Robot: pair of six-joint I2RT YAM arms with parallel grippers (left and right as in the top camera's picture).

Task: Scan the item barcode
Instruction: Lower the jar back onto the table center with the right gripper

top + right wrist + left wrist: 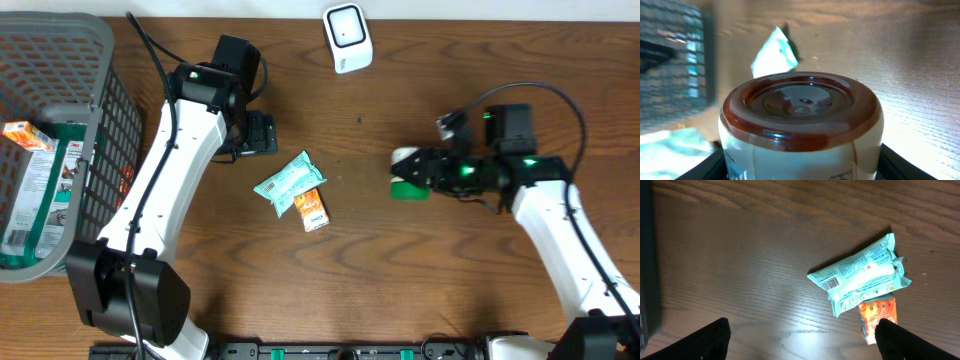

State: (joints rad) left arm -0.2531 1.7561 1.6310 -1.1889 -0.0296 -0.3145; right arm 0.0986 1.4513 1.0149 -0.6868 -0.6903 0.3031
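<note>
On the right of the counter, the right fingers pinch a green-lidded jar from both sides, so the pick-up looks done. The scanner sits at the far edge, well apart from the jar, and I can't make out any barcode on the jar from here. I'd say the scan itself is not yet done: the jar has to be carried over and its code turned toward the scanner.

The left fingers are spread wide and hold nothing, hovering near a teal packet that lies on an orange sachet mid-counter. The packet's barcode faces up. Whether those two have been scanned I can't tell. More goods lie in the basket at the left.
</note>
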